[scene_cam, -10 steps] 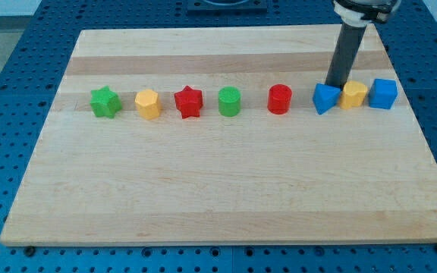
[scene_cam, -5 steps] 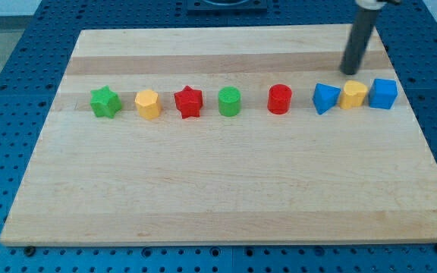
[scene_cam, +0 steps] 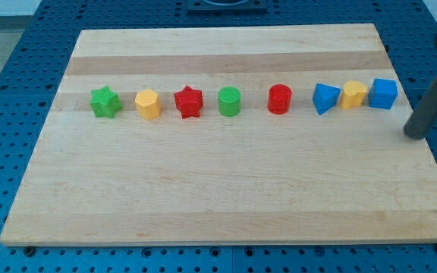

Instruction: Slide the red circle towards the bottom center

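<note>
The red circle (scene_cam: 280, 98) stands on the wooden board (scene_cam: 218, 189), in a row of blocks right of the view's centre. My tip (scene_cam: 413, 135) is at the board's right edge, far to the right of the red circle and just below and right of the blue cube (scene_cam: 383, 93). It touches no block.
The row runs left to right: green star (scene_cam: 105, 101), yellow hexagon (scene_cam: 148, 104), red star (scene_cam: 189, 101), green circle (scene_cam: 229, 101), the red circle, blue triangle (scene_cam: 325, 98), yellow block (scene_cam: 353, 95), blue cube. A blue pegboard surrounds the board.
My tip has moved from behind the blue triangle and yellow block, first up and right, then down to the board's right edge. No block has moved.
</note>
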